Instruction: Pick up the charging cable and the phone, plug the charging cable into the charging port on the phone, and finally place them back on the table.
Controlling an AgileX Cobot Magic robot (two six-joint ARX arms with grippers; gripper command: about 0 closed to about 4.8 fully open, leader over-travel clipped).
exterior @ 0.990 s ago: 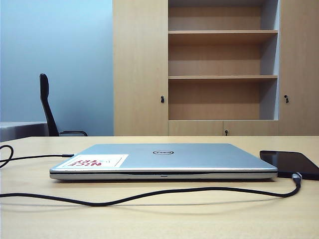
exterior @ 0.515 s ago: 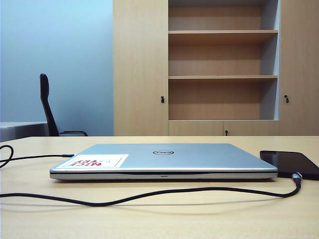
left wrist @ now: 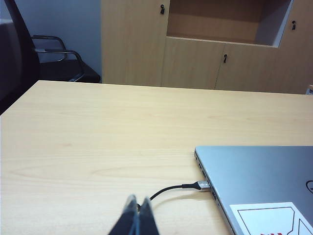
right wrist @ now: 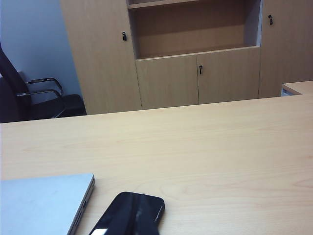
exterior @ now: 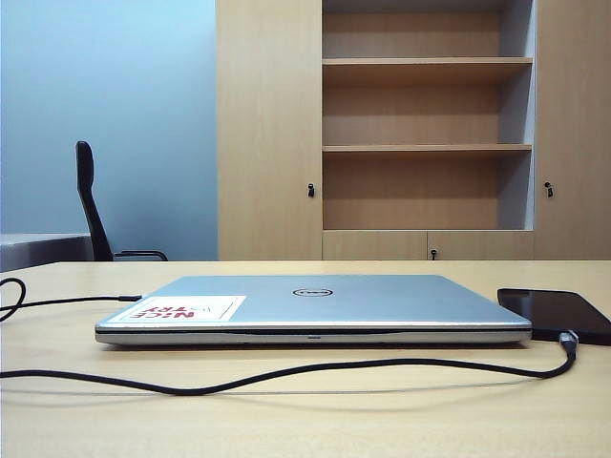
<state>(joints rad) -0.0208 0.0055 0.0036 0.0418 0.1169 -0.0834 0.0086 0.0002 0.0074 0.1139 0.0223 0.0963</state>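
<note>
The black phone [exterior: 558, 310] lies flat on the table [exterior: 382, 420], to the right of a closed silver laptop [exterior: 315, 305]. The charging cable [exterior: 286, 370] runs along the table in front of the laptop. Its silver plug [exterior: 570, 339] rests against the phone's near edge; the charging port is too small to make out. In the left wrist view the cable's other end [left wrist: 198, 186] sits in the laptop's side. My left gripper [left wrist: 138, 204] is closed on that cord. My right gripper [right wrist: 138, 218] is a dark blur over the phone [right wrist: 120, 210], shut, holding nothing.
A tall wooden shelf cabinet [exterior: 420, 143] stands behind the table. A black office chair [exterior: 91, 200] is at the far left. The cable loops off the table's left side [exterior: 11, 298]. Neither arm shows in the exterior view.
</note>
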